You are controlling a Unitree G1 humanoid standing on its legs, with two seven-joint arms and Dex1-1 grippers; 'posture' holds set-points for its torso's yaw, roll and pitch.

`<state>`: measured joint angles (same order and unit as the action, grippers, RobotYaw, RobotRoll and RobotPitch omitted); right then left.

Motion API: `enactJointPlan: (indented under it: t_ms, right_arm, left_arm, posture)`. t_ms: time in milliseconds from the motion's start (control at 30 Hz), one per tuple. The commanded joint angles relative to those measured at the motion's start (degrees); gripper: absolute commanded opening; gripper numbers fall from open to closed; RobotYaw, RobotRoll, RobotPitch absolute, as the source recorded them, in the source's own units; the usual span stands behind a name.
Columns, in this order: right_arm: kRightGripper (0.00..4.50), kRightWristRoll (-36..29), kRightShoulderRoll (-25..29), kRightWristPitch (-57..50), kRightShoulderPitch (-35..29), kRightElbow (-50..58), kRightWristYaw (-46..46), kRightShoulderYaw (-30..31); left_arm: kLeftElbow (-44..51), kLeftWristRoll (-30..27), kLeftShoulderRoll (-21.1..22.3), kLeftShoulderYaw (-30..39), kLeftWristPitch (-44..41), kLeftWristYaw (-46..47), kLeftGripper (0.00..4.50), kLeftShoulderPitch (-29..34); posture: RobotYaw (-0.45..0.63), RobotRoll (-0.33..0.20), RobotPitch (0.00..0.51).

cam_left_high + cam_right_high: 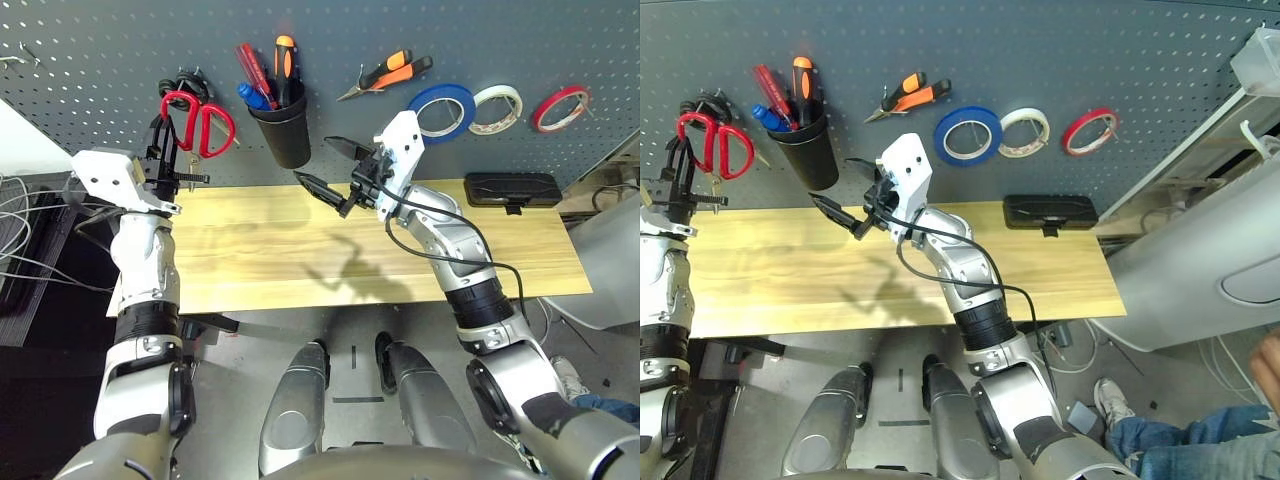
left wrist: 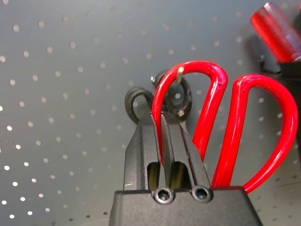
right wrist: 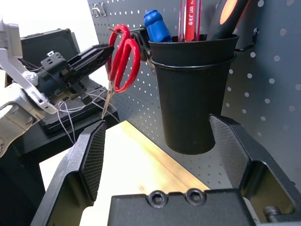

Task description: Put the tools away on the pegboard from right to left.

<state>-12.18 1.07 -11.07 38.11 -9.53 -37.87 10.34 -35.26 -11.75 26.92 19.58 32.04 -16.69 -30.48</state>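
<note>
The red-handled scissors [image 1: 203,126] hang against the pegboard [image 1: 100,60] at its left end, blades pointing down. My left gripper [image 2: 162,117] is shut on one handle loop of the scissors [image 2: 235,127], and a metal hook's tip [image 2: 180,71] shows inside that loop. The blue-handled screwdriver [image 1: 252,97] stands in the black cup [image 1: 290,125]. The pliers [image 1: 385,75] and the blue tape ring [image 1: 441,110] hang further right. My right gripper [image 1: 330,168] hovers open and holding nothing over the table, just in front of the cup [image 3: 193,94].
Black-handled scissors [image 2: 134,96] hang behind the red ones on the same hook. White [image 1: 497,108] and red [image 1: 560,107] tape rings hang at the board's right. A black case [image 1: 512,188] lies at the back right of the wooden table [image 1: 300,250].
</note>
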Motion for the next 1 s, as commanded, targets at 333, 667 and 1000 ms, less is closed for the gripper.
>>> enactJointPlan:
  t_ms: [333, 667, 1000]
  right_arm:
    - [4.50, 0.2, -0.1, 0.3, -1.6, -1.6, 3.2, -1.6]
    - [4.50, 0.3, 1.3, 0.8, -4.1, -15.6, 12.7, -10.3]
    - [4.50, 2.7, 4.6, 6.1, -4.9, -28.9, 18.1, -14.0]
  left_arm:
    - [-5.9, 2.7, -0.4, -2.0, 0.4, 0.5, 2.81, 3.1]
    - [-4.9, 3.1, -4.3, -4.3, -8.1, 1.7, 4.48, 8.7]
    - [-4.3, 4.3, -6.8, -6.8, -14.5, 2.1, 4.48, 13.2]
  posture:
    - [0.06, 0.000, 0.228]
    - [0.08, 0.000, 0.227]
    - [0.08, 0.000, 0.237]
